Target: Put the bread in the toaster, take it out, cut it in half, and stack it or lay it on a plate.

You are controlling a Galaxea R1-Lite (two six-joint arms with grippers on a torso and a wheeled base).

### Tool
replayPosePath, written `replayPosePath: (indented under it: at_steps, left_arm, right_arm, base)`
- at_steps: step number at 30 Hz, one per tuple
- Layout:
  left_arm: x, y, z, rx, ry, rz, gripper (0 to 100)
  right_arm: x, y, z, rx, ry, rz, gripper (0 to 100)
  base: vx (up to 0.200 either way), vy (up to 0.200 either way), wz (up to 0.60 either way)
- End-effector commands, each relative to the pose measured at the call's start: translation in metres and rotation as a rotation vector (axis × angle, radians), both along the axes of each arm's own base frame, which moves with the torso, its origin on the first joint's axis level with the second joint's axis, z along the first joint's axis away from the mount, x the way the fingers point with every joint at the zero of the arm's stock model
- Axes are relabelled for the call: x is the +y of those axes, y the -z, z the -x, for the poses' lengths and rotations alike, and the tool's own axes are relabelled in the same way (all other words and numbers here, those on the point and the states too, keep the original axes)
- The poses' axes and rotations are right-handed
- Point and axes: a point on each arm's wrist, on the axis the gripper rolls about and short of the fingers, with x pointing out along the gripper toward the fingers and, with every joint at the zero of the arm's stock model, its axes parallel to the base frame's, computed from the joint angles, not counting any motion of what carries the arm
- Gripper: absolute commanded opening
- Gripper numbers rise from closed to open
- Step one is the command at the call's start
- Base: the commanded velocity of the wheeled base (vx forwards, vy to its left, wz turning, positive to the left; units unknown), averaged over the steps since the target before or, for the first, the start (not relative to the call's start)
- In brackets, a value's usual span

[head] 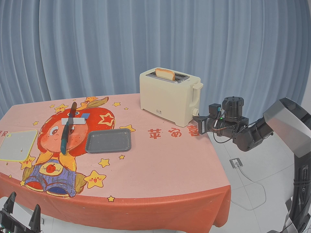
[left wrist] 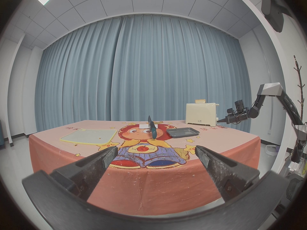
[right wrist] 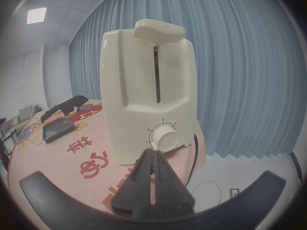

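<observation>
Directly ahead of the right gripper (right wrist: 153, 154), whose black fingers were pressed together, sat the round cream dial (right wrist: 164, 138) of the cream plastic toaster (right wrist: 128, 90). The tips were just beside the dial, but contact could not be confirmed. Above them, the cream lever (right wrist: 159, 32) stood at the top of its slot. The browned bread slice (head: 165, 73) stood upright in the toaster's top slot, higher and farther on. Beyond lay a dark grey rectangular tray (head: 108, 140). The left gripper (left wrist: 156, 152) was spread wide, holding nothing.
</observation>
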Motion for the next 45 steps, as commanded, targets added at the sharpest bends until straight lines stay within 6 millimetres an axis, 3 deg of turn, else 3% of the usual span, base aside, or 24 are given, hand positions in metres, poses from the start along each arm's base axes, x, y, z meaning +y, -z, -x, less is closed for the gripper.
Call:
replayPosePath:
  at_steps: [1,10,17,20,24,32,41,45]
  left_arm:
    - [0.000,0.005,-0.001,0.018,0.000,0.000,100]
    - [0.000,0.005,-0.001,0.018,-0.002,0.000,100]
    - [0.000,0.005,-0.001,0.018,0.000,0.000,100]
    - [0.000,0.005,-0.001,0.018,0.000,0.000,100]
    - [0.000,0.005,-0.001,0.018,0.000,0.000,100]
    - [0.000,0.005,-0.001,0.018,0.000,0.000,100]
    - [0.000,0.005,-0.001,0.018,0.000,0.000,100]
    - [0.000,0.005,-0.001,0.018,0.000,0.000,100]
  right_arm:
    - [0.000,-0.002,0.000,-0.004,0.000,-0.001,0]
    - [0.000,-0.001,0.002,0.001,-0.002,0.003,0]
    - [0.003,0.004,0.014,0.003,-0.016,0.005,0]
    - [0.003,-0.005,0.023,-0.023,-0.024,-0.004,0]
    - [0.002,-0.037,0.049,-0.086,-0.046,-0.025,0]
    - [-0.007,-0.097,0.065,-0.261,-0.068,-0.081,0]
    - [-0.006,-0.122,0.055,-0.349,-0.065,-0.108,0]
    - [-0.009,-0.124,0.033,-0.361,-0.041,-0.101,0]
  base:
    - [0.000,0.000,0.00]
    - [0.000,0.000,0.00]
    - [0.000,0.000,0.00]
    - [0.000,0.000,0.00]
    - [0.000,0.000,0.00]
    - [0.000,0.000,0.00]
    - [0.000,0.000,0.00]
    - [0.000,0.000,0.00]
